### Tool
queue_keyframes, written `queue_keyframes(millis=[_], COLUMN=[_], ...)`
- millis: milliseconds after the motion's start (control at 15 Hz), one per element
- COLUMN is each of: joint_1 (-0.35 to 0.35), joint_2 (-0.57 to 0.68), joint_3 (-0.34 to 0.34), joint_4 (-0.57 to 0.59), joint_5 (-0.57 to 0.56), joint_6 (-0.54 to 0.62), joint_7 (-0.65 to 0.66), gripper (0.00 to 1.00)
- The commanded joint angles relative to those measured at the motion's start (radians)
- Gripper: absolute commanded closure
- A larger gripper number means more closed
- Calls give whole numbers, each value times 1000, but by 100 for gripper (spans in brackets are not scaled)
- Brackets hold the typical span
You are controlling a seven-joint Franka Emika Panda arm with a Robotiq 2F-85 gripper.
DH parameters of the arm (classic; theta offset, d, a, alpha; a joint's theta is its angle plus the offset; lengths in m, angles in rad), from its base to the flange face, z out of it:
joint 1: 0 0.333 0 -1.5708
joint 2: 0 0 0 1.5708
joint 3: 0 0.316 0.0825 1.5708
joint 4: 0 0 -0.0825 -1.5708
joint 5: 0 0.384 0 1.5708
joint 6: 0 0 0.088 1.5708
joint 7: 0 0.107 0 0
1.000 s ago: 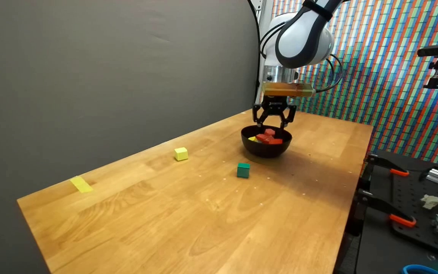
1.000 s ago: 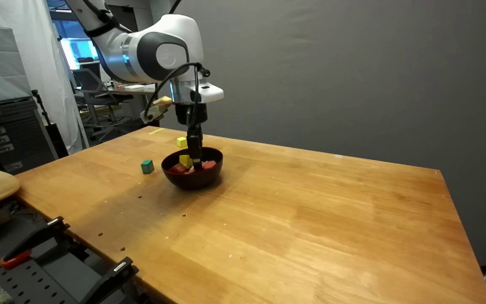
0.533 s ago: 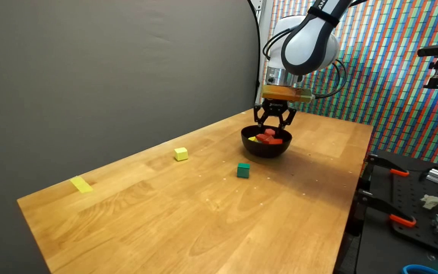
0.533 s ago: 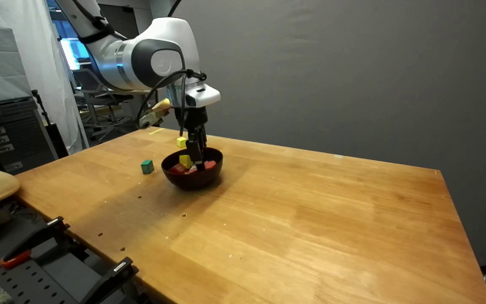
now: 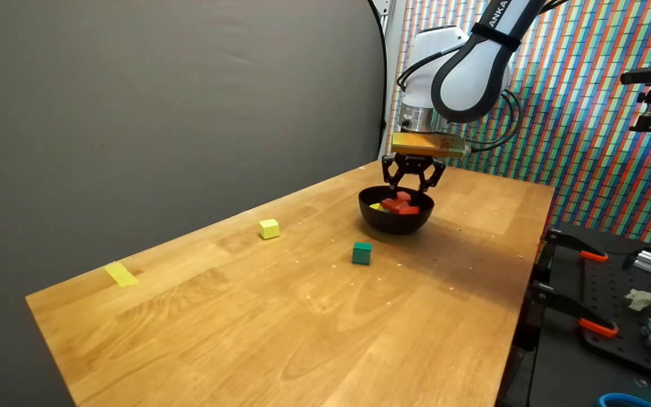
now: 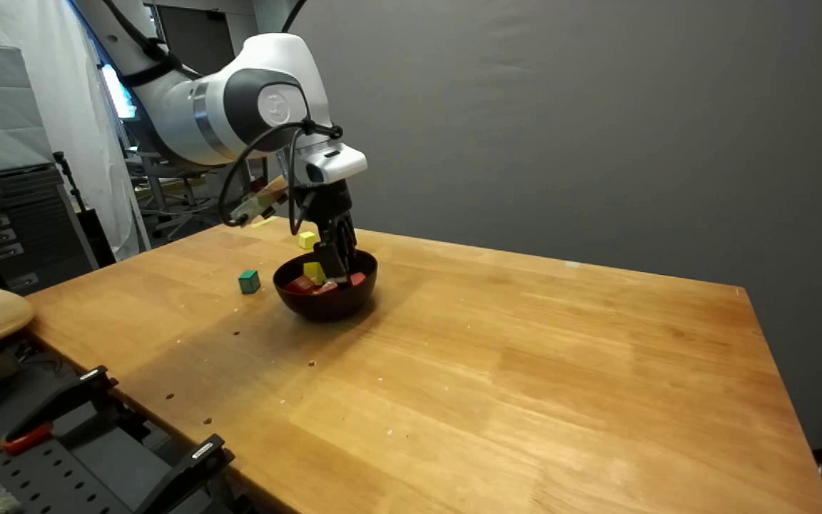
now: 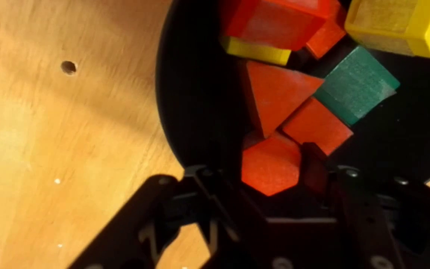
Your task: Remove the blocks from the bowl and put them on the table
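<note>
Blocks [image 7: 280, 95]: square, triangular, hexagonal; perhaps wooden

In an exterior view, a multicoloured backdrop [image 5: 574, 113] stands behind two clamps [image 5: 571, 307], beside a grey wall [image 5: 178, 113].

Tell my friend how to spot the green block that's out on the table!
Find the long, light brown wooden table, then the round black bowl standing on it. Near that bowl, but not touching it, sits a small green cube. The other block out on the table is a yellow cube, and another green block lies inside the bowl.
</note>
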Motion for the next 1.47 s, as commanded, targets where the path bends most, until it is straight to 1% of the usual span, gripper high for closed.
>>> queue_keyframes(millis=[0,67,133,333,467,533,667,733,800,867,933,1000,1067,1200,1267,1333,1400], joint_1=[52,58,63,83,52,50,67,66,40,-11,-62,-110,-156,-236,-271,-264,-329], joint_2=[6,7,7,-9,-81,-119,-215,-256,-287,-310,-322,-328,-328,-296,-268,-257,-238], joint_3=[-52,-55,-57,-73,-37,-36,-79,-101,-94,-65,-33,-12,4,20,25,-6,39], joint_4=[-1,5,8,13,-6,-16,-46,-42,-31,-17,-8,-2,-5,-5,-9,-37,-49], joint_5=[-82,-96,-110,-167,-163,-172,-281,-381,-462,-500,-506,-501,-454,-346,-247,-152,-71], joint_6=[30,29,26,16,-42,-74,-118,-160,-205,-256,-303,-341,-352,-332,-298,-261,-233], joint_7=[97,114,131,171,112,101,137,182,217,209,187,169,121,19,-64,-148,-226], gripper=[74,82,80,80,81,81,80,81,81,81,81,81,81,81,81,81,81])
